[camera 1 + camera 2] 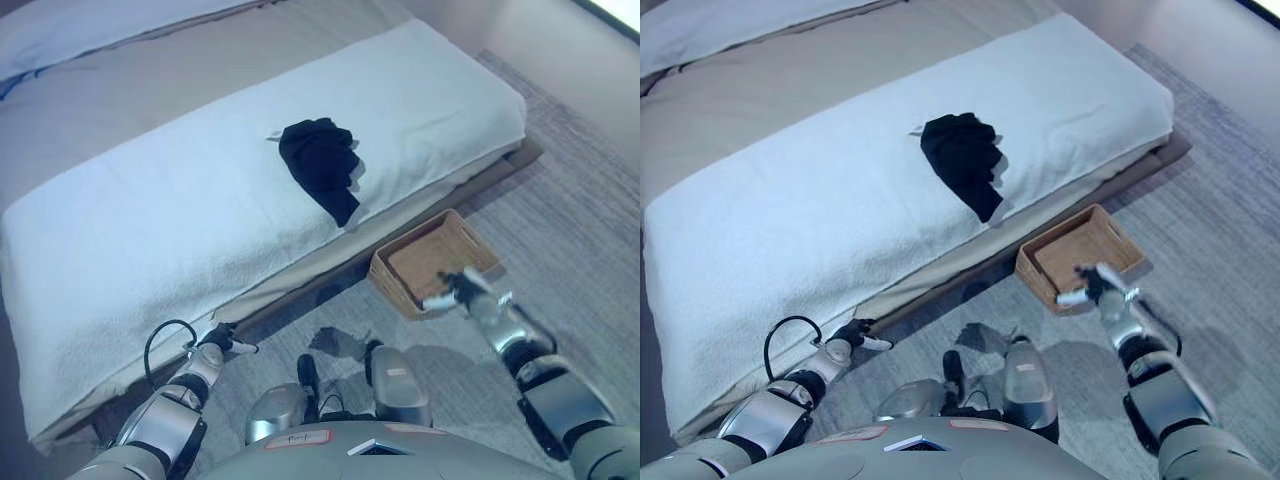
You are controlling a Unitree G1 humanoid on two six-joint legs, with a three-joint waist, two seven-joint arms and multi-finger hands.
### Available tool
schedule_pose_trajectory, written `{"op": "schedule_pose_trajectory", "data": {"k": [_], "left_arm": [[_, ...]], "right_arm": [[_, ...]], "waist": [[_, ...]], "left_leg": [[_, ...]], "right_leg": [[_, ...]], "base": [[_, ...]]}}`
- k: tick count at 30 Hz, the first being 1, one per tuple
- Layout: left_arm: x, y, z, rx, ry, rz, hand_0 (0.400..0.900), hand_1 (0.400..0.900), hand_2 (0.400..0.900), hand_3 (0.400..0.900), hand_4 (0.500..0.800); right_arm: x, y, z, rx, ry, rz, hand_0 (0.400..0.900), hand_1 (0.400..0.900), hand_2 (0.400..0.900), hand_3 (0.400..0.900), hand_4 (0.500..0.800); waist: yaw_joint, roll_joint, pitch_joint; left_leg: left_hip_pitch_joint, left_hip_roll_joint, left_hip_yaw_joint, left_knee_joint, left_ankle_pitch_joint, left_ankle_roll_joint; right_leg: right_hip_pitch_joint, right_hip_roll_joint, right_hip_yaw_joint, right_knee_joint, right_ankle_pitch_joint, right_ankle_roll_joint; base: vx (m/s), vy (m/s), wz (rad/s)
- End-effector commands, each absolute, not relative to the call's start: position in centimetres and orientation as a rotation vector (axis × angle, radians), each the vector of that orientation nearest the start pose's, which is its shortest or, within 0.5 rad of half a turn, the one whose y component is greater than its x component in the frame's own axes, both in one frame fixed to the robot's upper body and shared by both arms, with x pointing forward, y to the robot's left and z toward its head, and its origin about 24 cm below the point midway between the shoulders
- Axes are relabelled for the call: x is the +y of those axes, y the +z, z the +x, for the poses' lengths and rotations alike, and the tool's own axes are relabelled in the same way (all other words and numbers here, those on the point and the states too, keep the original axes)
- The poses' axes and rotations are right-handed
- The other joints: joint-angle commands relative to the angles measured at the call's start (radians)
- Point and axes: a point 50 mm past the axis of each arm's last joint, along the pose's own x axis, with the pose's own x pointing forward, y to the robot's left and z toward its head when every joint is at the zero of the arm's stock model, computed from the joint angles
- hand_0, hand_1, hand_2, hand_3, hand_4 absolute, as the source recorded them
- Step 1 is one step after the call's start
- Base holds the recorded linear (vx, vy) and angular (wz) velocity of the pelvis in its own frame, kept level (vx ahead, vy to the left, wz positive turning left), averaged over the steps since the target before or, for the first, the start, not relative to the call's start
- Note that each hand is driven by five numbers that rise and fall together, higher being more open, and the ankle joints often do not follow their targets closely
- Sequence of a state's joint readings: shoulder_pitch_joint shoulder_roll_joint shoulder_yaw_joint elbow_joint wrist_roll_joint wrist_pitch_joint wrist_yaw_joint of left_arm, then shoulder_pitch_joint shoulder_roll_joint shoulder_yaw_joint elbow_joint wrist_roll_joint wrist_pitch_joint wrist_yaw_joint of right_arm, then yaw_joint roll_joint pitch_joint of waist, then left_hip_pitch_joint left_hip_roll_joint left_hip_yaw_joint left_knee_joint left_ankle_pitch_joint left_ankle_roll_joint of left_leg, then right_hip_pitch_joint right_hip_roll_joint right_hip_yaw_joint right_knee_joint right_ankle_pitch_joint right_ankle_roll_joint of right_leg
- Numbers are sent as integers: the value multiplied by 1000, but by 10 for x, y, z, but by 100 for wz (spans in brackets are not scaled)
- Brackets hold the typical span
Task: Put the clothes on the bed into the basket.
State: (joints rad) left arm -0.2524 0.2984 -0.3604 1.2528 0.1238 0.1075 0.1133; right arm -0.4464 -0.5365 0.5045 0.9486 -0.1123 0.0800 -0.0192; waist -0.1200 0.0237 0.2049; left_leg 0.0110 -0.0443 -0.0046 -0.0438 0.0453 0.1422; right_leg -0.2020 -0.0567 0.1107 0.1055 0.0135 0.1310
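The job looks barely begun. The one piece of clothing in view, a crumpled black fabric garment [322, 165], lies on the white towelling cover of the bed [150, 240], near the bed's long front edge and toward its right-hand end; a tail of the cloth reaches almost to that edge. Nothing is holding or touching it.

The shallow rectangular woven basket in light brown wicker [434, 260] sits on the grey carpet floor [590, 240], just beside the bed's front edge and below the garment. Its inside shows only its flat bottom, so as far as can be seen no clothing has gone in yet.

The right hand [456, 290] hangs over the basket's near rim, well apart from the garment. Its fingers are spread open with a white tip sticking out toward the left, and it holds nothing that I can make out. The left hand [222, 340] is low by the bed's front edge, further to the left, its fingers spread open with one white tip pointing right, also empty.

So the whole of the work appears to remain: reach up onto the bed, take hold of the black garment, carry it over the edge and drop it into the basket. No other clothes show on the bed.
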Motion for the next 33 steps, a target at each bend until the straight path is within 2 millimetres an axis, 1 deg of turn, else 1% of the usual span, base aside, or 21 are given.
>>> {"op": "schedule_pose_trajectory", "data": {"k": [1,2,3,5,8,10,12,14,15,18,19,21,22,23,24,25,26,29,30,31,33], "left_arm": [[244,-125,190,1034,-68,795,900,900,900,900,800],[245,-128,183,1059,-54,790,900,900,900,900,800],[246,-134,170,1091,-54,785,900,900,900,900,800],[247,-136,164,1109,-49,781,900,900,900,900,800],[246,-142,151,1146,-39,764,900,900,900,900,800],[245,-145,145,1174,-33,756,900,900,900,900,800],[242,-147,141,1191,-19,735,900,900,900,900,800],[242,-148,138,1199,-1,730,900,900,900,900,800],[243,-147,138,1206,11,728,900,900,900,900,800],[248,-149,128,1238,19,748,900,900,900,900,800],[251,-149,126,1245,27,757,900,900,900,900,800],[253,-148,126,1244,27,773,900,900,900,900,800],[251,-148,130,1232,11,788,900,900,900,900,800],[249,-149,130,1232,-5,803,900,900,900,900,800],[247,-150,128,1228,-21,821,900,900,900,900,800],[247,-150,128,1228,-21,820,900,900,900,900,800],[246,-149,130,1215,-24,823,900,900,900,900,800],[244,-146,142,1161,-39,852,900,900,900,900,800],[243,-146,142,1161,-39,852,900,900,900,900,800],[242,-146,141,1150,-54,855,900,900,900,900,800],[241,-148,138,1147,-79,868,900,900,900,900,800]], "right_arm": [[-249,26,345,425,28,-1006,900,900,900,900,800],[-254,27,343,427,8,-996,900,900,900,900,800],[-254,34,346,387,-13,-992,900,900,900,900,800],[-254,40,349,362,-24,-993,900,900,900,900,800],[-241,59,360,271,-23,-981,900,900,900,900,800],[-234,65,362,232,-5,-1011,900,900,900,900,800],[-235,65,362,226,-16,-1026,900,900,900,900,800],[-228,73,367,191,-19,-1045,900,900,900,900,800],[-229,75,369,193,-32,-1052,900,900,900,900,800],[-236,81,374,211,-83,-1093,900,900,900,900,800],[-239,89,378,199,-111,-1111,900,900,900,900,800],[-246,104,385,192,-158,-1140,900,900,900,900,800],[-244,110,388,182,-170,-1141,900,900,900,900,800],[-238,109,391,184,-167,-1149,900,900,900,900,800],[-237,117,397,187,-199,-1182,900,900,900,900,800],[-237,117,397,186,-199,-1183,900,900,900,900,800],[-237,125,400,178,-220,-1194,900,900,900,900,800],[-253,157,408,212,-326,-1297,900,900,900,900,800],[-253,158,408,211,-326,-1298,900,900,900,900,800],[-266,169,406,234,-380,-1323,900,900,900,900,800],[-278,185,405,235,-433,-1358,900,900,900,900,800]], "waist": [[16,-30,-37],[10,-38,-35],[3,-41,-51],[-3,-34,-62],[-15,-5,-75],[-28,18,-81],[-29,32,-71],[-10,35,-53],[-1,33,-51],[25,12,-57],[30,15,-51],[34,37,-36],[37,50,-31],[41,58,-31],[50,85,-30],[52,85,-31],[59,97,-34],[90,132,-41],[91,132,-42],[106,154,-34],[122,177,-24]], "left_leg": [[123,-69,-77,15,-147,-100],[141,-72,-94,9,-159,-105],[164,-69,-136,-6,-172,-113],[169,-59,-160,-9,-174,-120],[173,-30,-196,13,-182,-136],[161,-16,-187,105,-181,-152],[87,-24,-155,297,-116,-190],[19,-43,-162,404,-60,-213],[1,-29,-158,390,-42,-214],[-75,5,-179,235,-72,-184],[-121,26,-176,172,-39,-186],[-166,59,-135,89,31,-197],[-167,61,-107,87,27,-198],[-159,55,-110,90,16,-195],[-167,43,-102,74,19,-191],[-167,44,-100,73,20,-191],[-170,46,-97,44,31,-191],[-199,55,-81,-4,59,-195],[-201,55,-81,-4,59,-195],[-212,53,-82,-10,71,-197],[-223,52,-85,-25,87,-203]], "right_leg": [[-88,49,84,-125,160,20],[-83,56,85,-140,170,26],[-68,65,125,-124,180,18],[-69,66,134,-108,179,12],[-90,83,118,-40,145,-16],[-74,91,100,-12,104,-44],[-23,86,79,-17,80,-68],[7,90,63,-15,67,-87],[20,89,62,-20,60,-95],[41,69,84,-42,37,-93],[37,64,85,-38,29,-95],[35,69,85,-31,14,-101],[36,73,85,-28,9,-105],[33,80,93,-25,4,-107],[21,85,106,-28,9,-109],[19,85,108,-28,10,-109],[0,87,112,-32,13,-109],[-74,83,106,-40,20,-102],[-77,84,106,-39,20,-102],[-95,80,103,-41,25,-98],[-109,78,97,-48,26,-95]], "base": [[266,-105,84],[415,-192,130],[326,-157,101],[268,-165,96],[342,-225,71],[384,-209,56],[313,-172,39],[228,-170,1],[212,-160,-3],[179,-117,-5],[90,-31,-2],[95,31,-5],[169,51,-27],[203,110,-58],[144,91,-54],[72,105,-48],[32,35,-11],[39,-1,5],[65,-19,11],[60,-4,13],[56,-11,15]]}}
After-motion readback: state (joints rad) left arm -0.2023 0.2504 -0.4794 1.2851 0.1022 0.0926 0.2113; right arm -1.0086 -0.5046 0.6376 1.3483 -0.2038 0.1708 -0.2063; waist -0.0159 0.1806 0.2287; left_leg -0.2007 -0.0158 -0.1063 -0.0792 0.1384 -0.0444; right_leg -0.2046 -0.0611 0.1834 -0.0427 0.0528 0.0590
